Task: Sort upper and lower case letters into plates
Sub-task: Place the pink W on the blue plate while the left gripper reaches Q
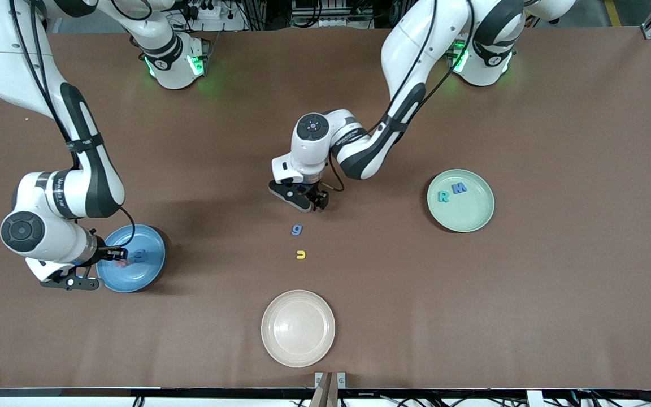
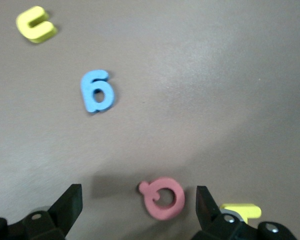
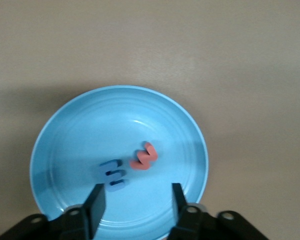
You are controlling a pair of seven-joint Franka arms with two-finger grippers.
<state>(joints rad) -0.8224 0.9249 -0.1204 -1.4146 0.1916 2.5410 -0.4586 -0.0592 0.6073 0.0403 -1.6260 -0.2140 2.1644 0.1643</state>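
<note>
My left gripper (image 1: 309, 204) hangs open over the middle of the table. A pink letter (image 2: 163, 197) lies flat on the table between its fingers (image 2: 70, 200), touching neither. A yellow letter (image 2: 242, 211) peeks out beside one finger. A blue letter (image 1: 297, 229) and a yellow letter (image 1: 300, 254) lie nearer the front camera. My right gripper (image 3: 135, 195) is open and empty over the blue plate (image 3: 55, 135), where a red letter (image 3: 144, 157) and a blue letter (image 3: 112, 175) lie. The mint green plate (image 1: 472, 217) holds a teal R (image 1: 443, 196) and a blue M (image 1: 459, 188).
A cream-white plate (image 1: 298, 328) sits near the table's front edge, nearer the camera than the loose letters. The blue plate (image 1: 153, 265) is toward the right arm's end, the mint one toward the left arm's end. Brown table (image 1: 557, 311) lies bare around them.
</note>
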